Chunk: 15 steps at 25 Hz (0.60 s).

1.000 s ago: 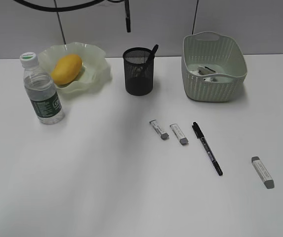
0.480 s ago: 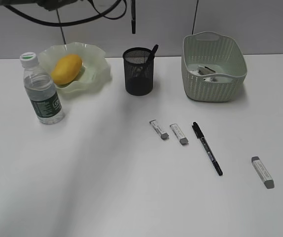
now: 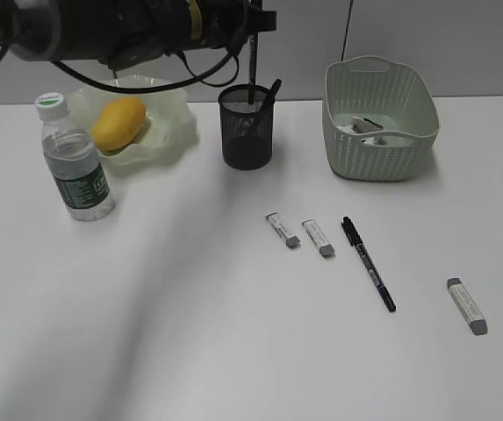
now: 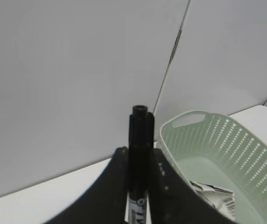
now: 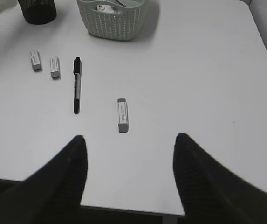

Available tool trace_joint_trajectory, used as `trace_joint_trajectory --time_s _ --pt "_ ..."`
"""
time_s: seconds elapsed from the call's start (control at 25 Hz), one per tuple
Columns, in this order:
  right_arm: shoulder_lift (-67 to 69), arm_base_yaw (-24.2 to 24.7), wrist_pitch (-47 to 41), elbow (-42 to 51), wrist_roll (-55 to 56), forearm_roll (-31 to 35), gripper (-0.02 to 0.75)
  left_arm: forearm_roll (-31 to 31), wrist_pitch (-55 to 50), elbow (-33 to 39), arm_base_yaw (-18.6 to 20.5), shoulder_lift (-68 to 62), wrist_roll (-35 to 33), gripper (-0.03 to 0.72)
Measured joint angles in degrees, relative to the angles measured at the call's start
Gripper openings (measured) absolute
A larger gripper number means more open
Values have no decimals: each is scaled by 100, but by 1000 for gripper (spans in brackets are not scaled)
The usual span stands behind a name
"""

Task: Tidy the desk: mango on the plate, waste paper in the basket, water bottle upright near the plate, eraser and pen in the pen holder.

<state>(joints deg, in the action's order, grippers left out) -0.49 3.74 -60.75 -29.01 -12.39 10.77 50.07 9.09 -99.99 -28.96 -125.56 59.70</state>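
Note:
My left gripper (image 3: 253,26) is shut on a black pen (image 3: 252,66) and holds it upright, its lower end at the mouth of the black mesh pen holder (image 3: 247,136). In the left wrist view the jaws (image 4: 139,156) clamp the pen (image 4: 139,130). Another pen (image 3: 271,92) leans in the holder. A black pen (image 3: 368,263) and three erasers (image 3: 283,230) (image 3: 319,238) (image 3: 467,306) lie on the desk (image 3: 190,333). The mango (image 3: 118,121) lies on the plate (image 3: 172,123). The water bottle (image 3: 74,162) stands upright beside it. The waste paper (image 3: 370,130) lies in the basket (image 3: 378,149). My right gripper (image 5: 129,144) is open and empty.
The right wrist view shows the nearest eraser (image 5: 122,115), the loose pen (image 5: 77,85), two erasers (image 5: 35,60) (image 5: 54,66), the basket (image 5: 112,18) and the desk's front edge (image 5: 133,210). The left wrist view shows the basket (image 4: 226,149) against the grey wall.
The left arm has come into view from the top left. The pen has moved right and down until it is at the pen holder's mouth. Nothing on the desk has moved.

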Motion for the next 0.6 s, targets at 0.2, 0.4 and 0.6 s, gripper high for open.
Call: trace_joint_trajectory --time_s 0.2,0.4,0.6 --pt "0 0 0 0 0 0 470 10 75 4 10 -204 0 88" --pt "0 0 0 0 0 0 469 16 99 4 137 -239 0 88" --pt "0 0 0 0 0 0 469 16 104 4 319 -239 0 88"
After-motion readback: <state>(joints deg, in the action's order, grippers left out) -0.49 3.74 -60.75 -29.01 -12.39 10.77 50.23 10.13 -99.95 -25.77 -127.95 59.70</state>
